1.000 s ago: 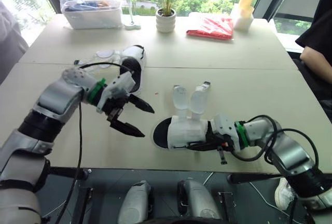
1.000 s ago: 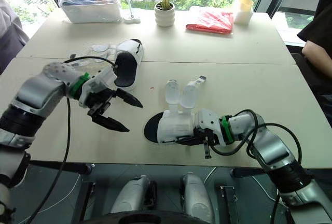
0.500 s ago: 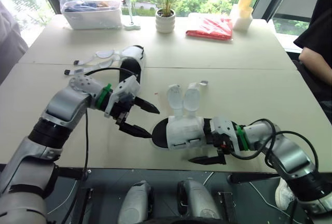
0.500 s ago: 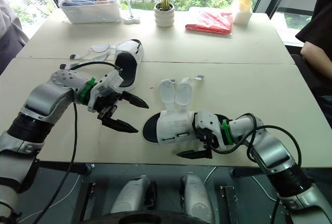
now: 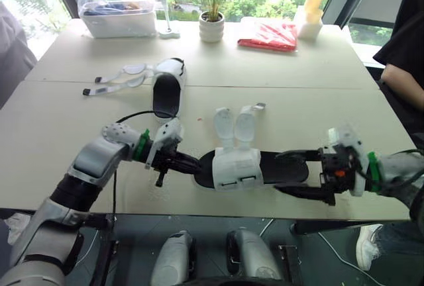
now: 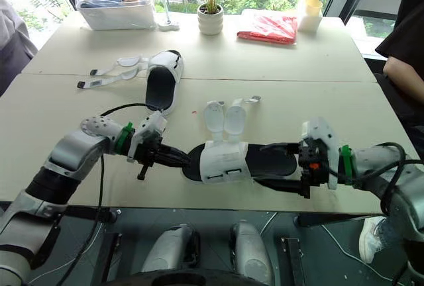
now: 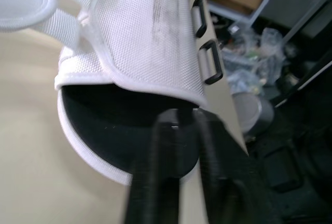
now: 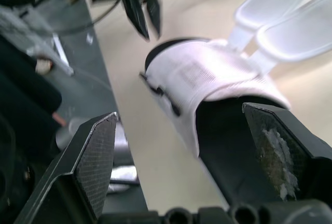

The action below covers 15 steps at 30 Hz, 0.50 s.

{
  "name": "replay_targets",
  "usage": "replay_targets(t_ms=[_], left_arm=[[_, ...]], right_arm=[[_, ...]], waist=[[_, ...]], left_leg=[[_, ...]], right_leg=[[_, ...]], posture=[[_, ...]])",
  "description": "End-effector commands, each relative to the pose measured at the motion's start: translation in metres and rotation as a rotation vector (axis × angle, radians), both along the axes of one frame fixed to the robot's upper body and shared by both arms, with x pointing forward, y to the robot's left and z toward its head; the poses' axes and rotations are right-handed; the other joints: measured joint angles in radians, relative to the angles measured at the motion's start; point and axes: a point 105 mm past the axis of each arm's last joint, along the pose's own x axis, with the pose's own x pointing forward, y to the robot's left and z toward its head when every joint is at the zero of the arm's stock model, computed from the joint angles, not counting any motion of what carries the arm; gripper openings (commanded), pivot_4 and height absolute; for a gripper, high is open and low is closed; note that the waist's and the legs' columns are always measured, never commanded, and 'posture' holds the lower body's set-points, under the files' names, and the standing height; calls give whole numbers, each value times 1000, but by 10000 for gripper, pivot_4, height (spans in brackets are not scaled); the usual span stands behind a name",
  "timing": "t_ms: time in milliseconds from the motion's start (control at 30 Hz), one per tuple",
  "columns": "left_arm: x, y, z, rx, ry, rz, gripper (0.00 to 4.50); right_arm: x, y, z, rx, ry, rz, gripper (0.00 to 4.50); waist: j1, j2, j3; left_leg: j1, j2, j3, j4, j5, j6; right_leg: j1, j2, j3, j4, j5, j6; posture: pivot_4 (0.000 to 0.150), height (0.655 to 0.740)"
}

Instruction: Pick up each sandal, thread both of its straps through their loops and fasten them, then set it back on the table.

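Along the near edge of the tabletop lies the near sandal, flat on its sole with its toe toward the left edge. Nothing is fastened yet! Both of its straps are splayed open toward the far edge, well clear of the two black loops on the near side of the upper.

Farther in and toward the left edge, the second sandal is just as undone, its straps trailing out sideways. By my reckoning the whole job lies ahead: four straps to thread, two sandals to set back down.

Now the jaws. The right gripper is spread wide, and the sandal's heel sits between its two fingers, one on each flank. I can't see either finger pressing on it.

The left gripper comes in at the toe with its fingers pinched nearly together, tips right at the rim. Whether they have hold of the sole, I can't say.
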Motion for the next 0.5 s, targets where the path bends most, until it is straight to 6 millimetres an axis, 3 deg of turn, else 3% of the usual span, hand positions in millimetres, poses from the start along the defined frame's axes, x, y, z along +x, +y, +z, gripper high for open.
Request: replay_targets(t_ms=[33, 167, 267, 500], left_arm=[[6, -12, -11, 14, -21, 31, 587], [11, -16, -27, 58, -52, 50, 587], [12, -15, -34, 95, -66, 38, 587], [27, -18, -44, 133, -126, 80, 587]], right_arm=[[23, 3, 18, 99, -4, -114, 41618], [47, 9, 27, 187, 77, -183, 41618], [78, 9, 33, 262, 163, -306, 41618], [146, -3, 19, 409, 509, -630, 41618]], waist=[[0, 0, 0], [0, 0, 0], [-2, 2, -1], [1, 7, -5]], left_leg=[[0, 0, 0, 0, 0, 0], [-2, 0, 0, 0, 0, 0], [-2, 0, 0, 0, 0, 0], [-2, -1, 1, 0, 1, 0]], right_leg=[[0, 0, 0, 0, 0, -1], [-2, -1, 0, 0, 0, -1], [-2, -1, 0, 0, 1, -1], [-1, -2, 0, 0, 2, -3]], posture=[[1500, 7241], [1500, 7241], [1500, 7241], [1500, 7241]])
